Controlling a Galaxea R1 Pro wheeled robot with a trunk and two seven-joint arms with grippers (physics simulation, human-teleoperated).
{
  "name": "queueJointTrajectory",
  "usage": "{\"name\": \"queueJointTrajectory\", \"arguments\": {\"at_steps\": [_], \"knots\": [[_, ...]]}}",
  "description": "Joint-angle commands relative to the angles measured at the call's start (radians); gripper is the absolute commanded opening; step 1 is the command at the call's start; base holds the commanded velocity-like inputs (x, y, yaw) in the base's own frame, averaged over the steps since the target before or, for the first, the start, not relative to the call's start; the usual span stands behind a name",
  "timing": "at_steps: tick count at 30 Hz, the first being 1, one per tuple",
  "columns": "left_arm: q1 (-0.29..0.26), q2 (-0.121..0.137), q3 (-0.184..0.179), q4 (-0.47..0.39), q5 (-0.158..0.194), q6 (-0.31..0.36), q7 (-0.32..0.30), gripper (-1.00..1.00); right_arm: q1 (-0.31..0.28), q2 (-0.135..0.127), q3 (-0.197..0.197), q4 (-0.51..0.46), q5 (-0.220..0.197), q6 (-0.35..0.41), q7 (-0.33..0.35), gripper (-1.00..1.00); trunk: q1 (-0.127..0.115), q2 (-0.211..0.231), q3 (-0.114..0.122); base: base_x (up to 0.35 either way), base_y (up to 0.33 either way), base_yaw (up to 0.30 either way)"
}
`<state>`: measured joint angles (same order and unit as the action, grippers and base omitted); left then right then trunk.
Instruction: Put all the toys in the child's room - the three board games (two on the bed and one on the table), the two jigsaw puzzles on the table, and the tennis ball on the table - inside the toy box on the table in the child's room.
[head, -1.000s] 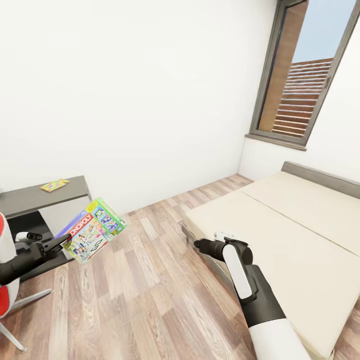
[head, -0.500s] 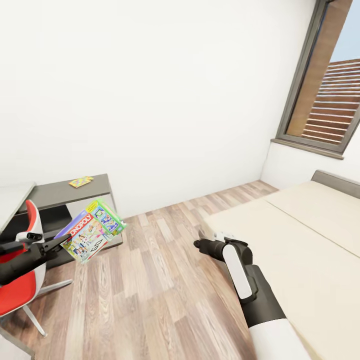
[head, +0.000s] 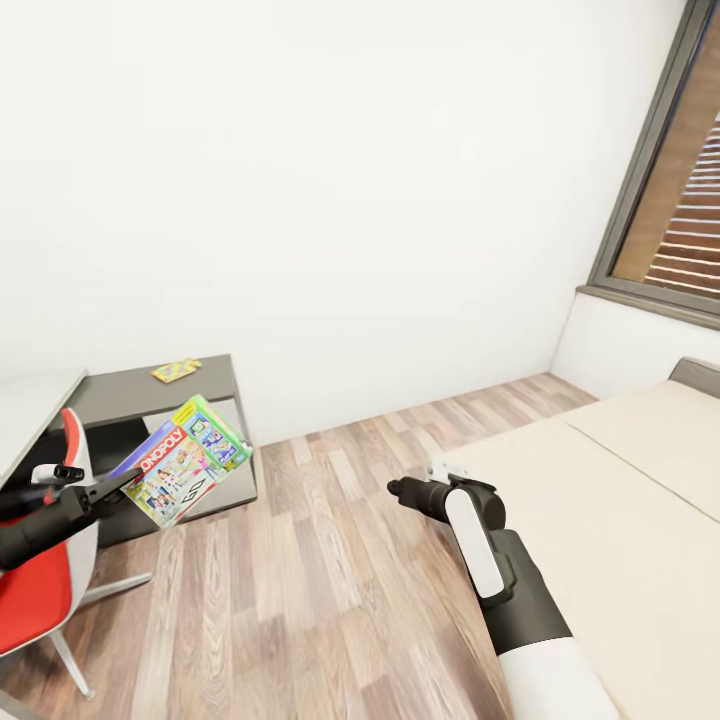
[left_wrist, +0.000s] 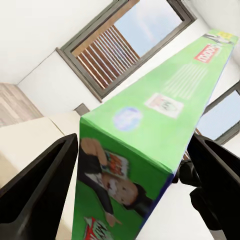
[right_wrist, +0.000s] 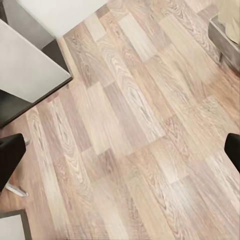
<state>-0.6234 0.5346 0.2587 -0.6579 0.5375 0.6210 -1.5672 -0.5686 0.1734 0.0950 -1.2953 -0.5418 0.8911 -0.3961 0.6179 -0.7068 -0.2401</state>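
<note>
Left gripper (head: 128, 484): Monopoly carton (head: 183, 460) clamped, not yet boxed
Right gripper (right_wrist: 120, 150): spread open, nothing held
Jigsaw puzzle (head: 176, 370): left lying on shelf

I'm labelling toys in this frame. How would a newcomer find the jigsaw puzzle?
Start at the white wall, then drop to the dark grey shelf section against it. The jigsaw puzzle lies flat on top: a thin, multicoloured square, unlike the thicker Monopoly carton held by the left gripper.
</note>
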Motion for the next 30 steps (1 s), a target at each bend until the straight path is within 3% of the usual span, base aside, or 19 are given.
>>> {"name": "queueJointTrajectory", "arguments": {"at_steps": [1,30], "knots": [[-0.001,0.0,0.0,0.0,0.001,0.01,-0.004,-1.0,-0.001,0.0,0.001,-0.001,-0.01,0.002,-0.01,1.0,0.001,-0.001,-0.002,0.275,0.0,0.002],[-0.001,-0.001,0.002,0.0,0.001,0.01,-0.004,-1.0,-0.001,0.0,0.014,-0.002,-0.011,0.002,-0.012,1.0,0.001,-0.001,0.003,0.165,-0.015,0.042]]}}
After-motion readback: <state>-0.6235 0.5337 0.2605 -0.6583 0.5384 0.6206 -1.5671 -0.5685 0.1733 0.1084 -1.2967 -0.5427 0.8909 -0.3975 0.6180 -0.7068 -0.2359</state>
